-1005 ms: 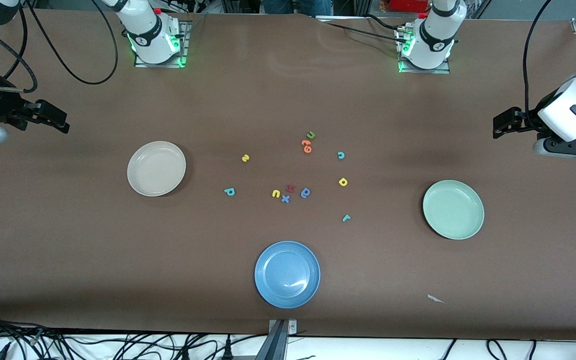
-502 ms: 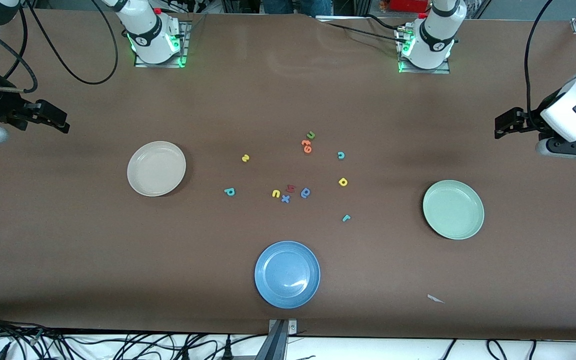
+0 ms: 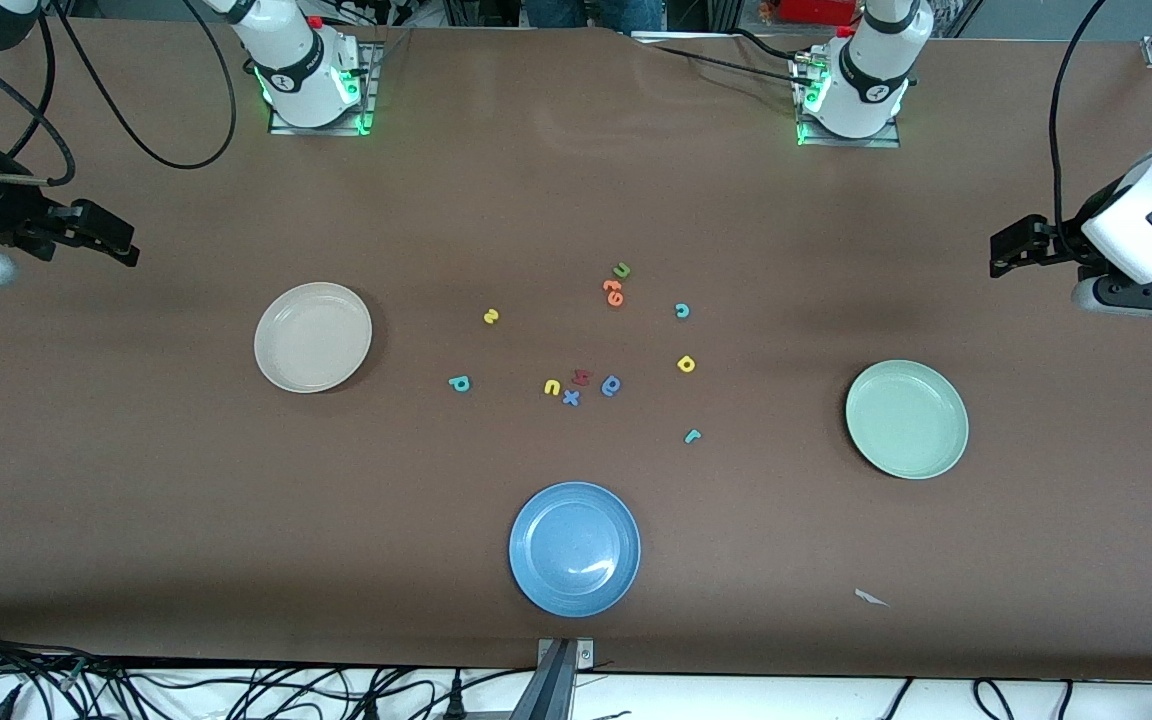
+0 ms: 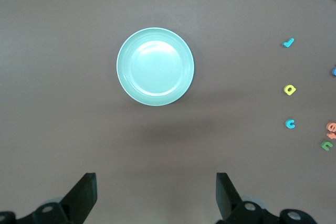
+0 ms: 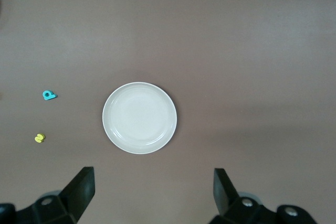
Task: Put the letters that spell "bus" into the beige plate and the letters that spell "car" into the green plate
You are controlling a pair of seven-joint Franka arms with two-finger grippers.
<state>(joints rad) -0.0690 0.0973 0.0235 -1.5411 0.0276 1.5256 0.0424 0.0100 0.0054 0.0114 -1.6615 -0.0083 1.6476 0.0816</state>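
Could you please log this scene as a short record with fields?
beige plate: empty, toward the right arm's end
green plate: empty, toward the left arm's end
blue plate: empty, nearest the front camera
foam letters: scattered on the table between the plates
left end effector: open, high above the table near the green plate
right end effector: open, high above the table near the beige plate

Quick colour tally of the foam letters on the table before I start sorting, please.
Teal: 3 (b, c, r)
Yellow: 3 (s, u, a)
Blue: 2
Green: 1
Orange: 2
Red: 1
Total: 12
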